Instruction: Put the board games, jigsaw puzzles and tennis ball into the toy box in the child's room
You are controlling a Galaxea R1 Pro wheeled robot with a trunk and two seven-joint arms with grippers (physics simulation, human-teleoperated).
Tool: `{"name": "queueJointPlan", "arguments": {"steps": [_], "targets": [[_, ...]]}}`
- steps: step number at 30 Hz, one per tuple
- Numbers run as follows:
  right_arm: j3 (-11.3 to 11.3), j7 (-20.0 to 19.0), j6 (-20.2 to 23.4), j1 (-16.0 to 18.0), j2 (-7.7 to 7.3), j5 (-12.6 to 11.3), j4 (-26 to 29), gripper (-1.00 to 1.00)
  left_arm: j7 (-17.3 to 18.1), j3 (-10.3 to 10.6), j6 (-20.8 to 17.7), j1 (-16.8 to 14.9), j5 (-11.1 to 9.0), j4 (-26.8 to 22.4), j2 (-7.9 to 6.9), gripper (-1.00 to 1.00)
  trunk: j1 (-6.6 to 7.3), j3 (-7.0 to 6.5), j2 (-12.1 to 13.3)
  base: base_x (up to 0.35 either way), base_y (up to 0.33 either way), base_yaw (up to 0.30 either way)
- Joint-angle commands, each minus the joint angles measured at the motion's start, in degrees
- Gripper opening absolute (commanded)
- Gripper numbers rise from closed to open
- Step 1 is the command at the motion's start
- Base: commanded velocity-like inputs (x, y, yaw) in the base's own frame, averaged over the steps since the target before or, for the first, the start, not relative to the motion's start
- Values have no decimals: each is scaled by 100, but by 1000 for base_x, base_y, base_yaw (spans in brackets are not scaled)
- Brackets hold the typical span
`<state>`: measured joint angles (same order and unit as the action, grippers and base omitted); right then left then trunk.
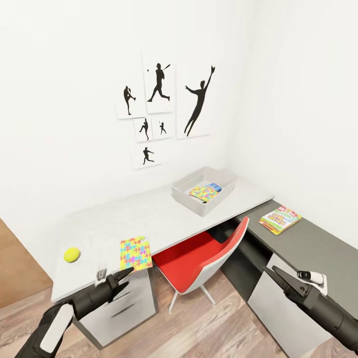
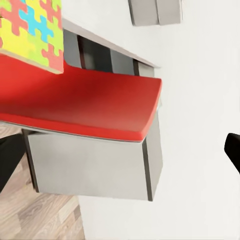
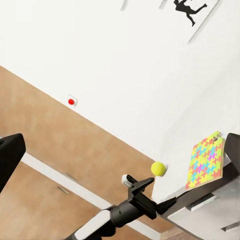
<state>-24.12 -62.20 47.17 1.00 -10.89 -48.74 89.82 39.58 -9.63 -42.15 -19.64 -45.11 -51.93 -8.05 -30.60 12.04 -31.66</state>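
Tray [image 1: 185, 195]: 1 puzzle + blue game in | left on surface [image 1: 164, 214]: puzzle [image 1: 135, 252], ball [image 1: 72, 254], game [image 1: 280, 219] | left gripper [image 1: 121, 277] & right gripper [image 1: 276, 279] jaws apart, empty

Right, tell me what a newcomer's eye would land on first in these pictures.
Probably the bright red and white swivel chair tucked under the long pale grey desk. Next, the multicoloured jigsaw puzzle sheet at the desk's near edge, with the small yellow-green tennis ball beside it. The black sports silhouette pictures stand out on the white wall above.
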Motion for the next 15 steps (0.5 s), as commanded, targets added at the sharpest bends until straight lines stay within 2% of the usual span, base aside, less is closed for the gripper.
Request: {"name": "queueJointPlan", "arguments": {"steps": [1,5,9,15], "targets": [[-3,-3,31,4,-1,-19,0,100,7,-8,-16,-4,-15,27,3,100,-2,9,-9,2,0,0],[-4,-3,30,3,-3,-27,0,100,-35,-11,41,-4,1,109,39,100,-2,9,-9,1,0,0],[-5,-3,29,5,-7,-34,-4,100,-223,-7,64,-4,1,147,97,100,-2,9,-9,0,0,0],[-5,-3,29,6,-9,-37,-8,100,-536,-13,201,-4,-8,183,283,100,-2,9,-9,0,0,0]]}}
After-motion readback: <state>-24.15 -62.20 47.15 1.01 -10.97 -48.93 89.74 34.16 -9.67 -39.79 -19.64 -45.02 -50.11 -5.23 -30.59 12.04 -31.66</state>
